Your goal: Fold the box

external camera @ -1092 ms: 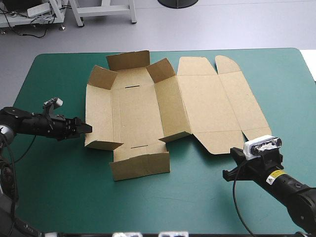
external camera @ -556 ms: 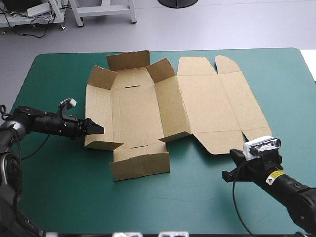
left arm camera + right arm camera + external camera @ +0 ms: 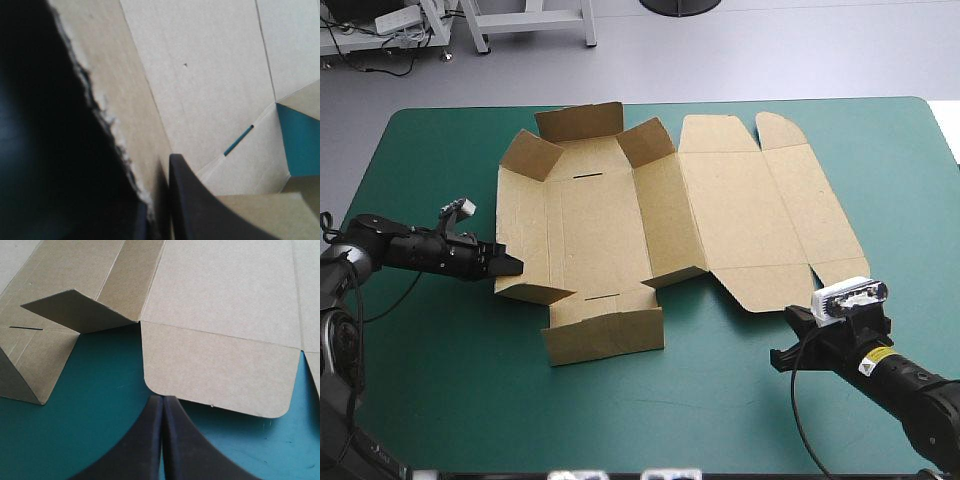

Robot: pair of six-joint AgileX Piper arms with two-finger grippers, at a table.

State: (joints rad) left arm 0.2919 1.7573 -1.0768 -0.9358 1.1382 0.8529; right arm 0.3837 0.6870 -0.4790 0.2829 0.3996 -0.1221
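Note:
The brown box (image 3: pixel 620 230) lies opened out in the middle of the table, its end flaps and side walls partly raised and its lid panel flat to the right. My left gripper (image 3: pixel 508 265) reaches in low from the left and is shut on the edge of the box's left wall. In the left wrist view that ragged board edge (image 3: pixel 115 135) runs between the black fingers (image 3: pixel 190 200). My right gripper (image 3: pixel 792 335) is shut and empty. It hovers just short of the rounded front flap (image 3: pixel 215 370) of the lid panel.
The teal-green cover (image 3: pixel 440 380) runs between the box's front flap (image 3: pixel 605 335) and the table's near edge. A slot (image 3: pixel 237 141) is cut in the base panel ahead of the left gripper. The lid panel (image 3: pixel 760 200) reaches toward the table's right side.
My left gripper moved right to the box's left wall and went from open to shut on its edge. The wall shifted slightly right. The right arm stayed still.

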